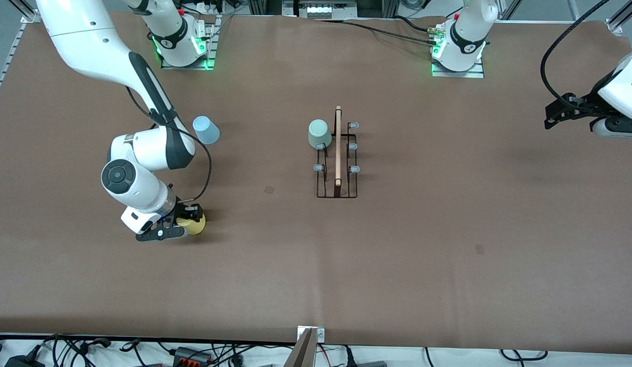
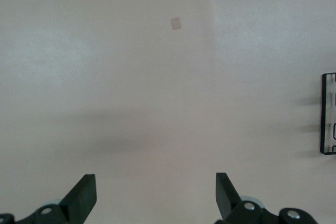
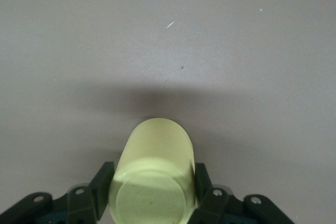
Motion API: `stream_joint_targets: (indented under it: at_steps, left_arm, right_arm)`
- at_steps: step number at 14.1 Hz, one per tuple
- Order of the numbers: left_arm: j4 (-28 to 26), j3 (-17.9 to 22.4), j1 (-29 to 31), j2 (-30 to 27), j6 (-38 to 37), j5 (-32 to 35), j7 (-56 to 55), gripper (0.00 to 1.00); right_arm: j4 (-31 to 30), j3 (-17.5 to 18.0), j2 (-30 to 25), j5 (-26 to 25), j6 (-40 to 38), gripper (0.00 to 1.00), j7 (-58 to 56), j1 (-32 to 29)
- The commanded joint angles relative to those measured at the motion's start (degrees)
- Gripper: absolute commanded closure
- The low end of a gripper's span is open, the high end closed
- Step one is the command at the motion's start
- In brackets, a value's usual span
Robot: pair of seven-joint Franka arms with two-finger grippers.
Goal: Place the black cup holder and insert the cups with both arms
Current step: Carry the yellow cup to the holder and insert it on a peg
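The black cup holder (image 1: 337, 153) stands mid-table with its wooden rod handle on top. A pale green cup (image 1: 319, 133) sits upside down on one of its pegs, on the side toward the right arm. A light blue cup (image 1: 206, 130) stands upside down on the table toward the right arm's end. My right gripper (image 1: 189, 219) is low at the table, shut on the yellow cup (image 1: 195, 224). In the right wrist view its fingers (image 3: 102, 182) press both sides of that cup (image 3: 155, 166). My left gripper (image 1: 553, 117) waits open and empty, raised at the left arm's end (image 2: 156, 192). A corner of the holder (image 2: 328, 114) shows there.
Small tape marks lie on the brown table (image 1: 269, 189) (image 1: 479, 248), one also in the left wrist view (image 2: 176, 23). Cables and a metal bracket (image 1: 308, 346) run along the table edge nearest the camera.
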Motion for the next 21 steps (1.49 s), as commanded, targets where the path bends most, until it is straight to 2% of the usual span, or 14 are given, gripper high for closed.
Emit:
stream_joint_targets:
  at_steps: [1,3,6,9,11,17,21]
  left_arm:
    - [0.12,0.61,-0.32,-0.18,-0.4,-1.2,-0.24,0.0]
    - [0.12,0.61,-0.32,-0.09,-0.31,-1.38,-0.24,0.0]
    - [0.12,0.52,-0.32,-0.09,-0.4,-1.38,-0.24,0.0]
    - [0.12,0.44,-0.32,-0.09,-0.4,-1.38,-0.24,0.0]
    - [0.12,0.44,-0.32,-0.09,-0.4,-1.38,-0.15,0.0]
    - [0.21,-0.18,-0.41,-0.18,-0.4,-1.38,-0.15,0.0]
    - [0.12,-0.27,-0.75,-0.01,-0.05,-1.47,-0.24,0.0]
  right_arm:
    - [0.5,0.61,-5.73,0.51,-7.06,0.98,0.38,1.17]
    - [1.99,1.14,-7.68,0.6,-9.79,0.98,9.13,4.76]
    - [10.58,1.05,-6.98,0.6,-15.59,0.98,27.22,13.18]
    - [18.31,0.96,-2.78,0.43,-15.26,0.98,42.53,20.31]
    - [24.56,1.05,0.39,0.43,-15.69,0.98,48.18,23.66]
    - [25.38,1.14,3.48,-0.18,-14.12,0.96,52.77,29.82]
    - [25.11,1.93,5.76,-0.54,-13.67,0.95,54.79,30.7]
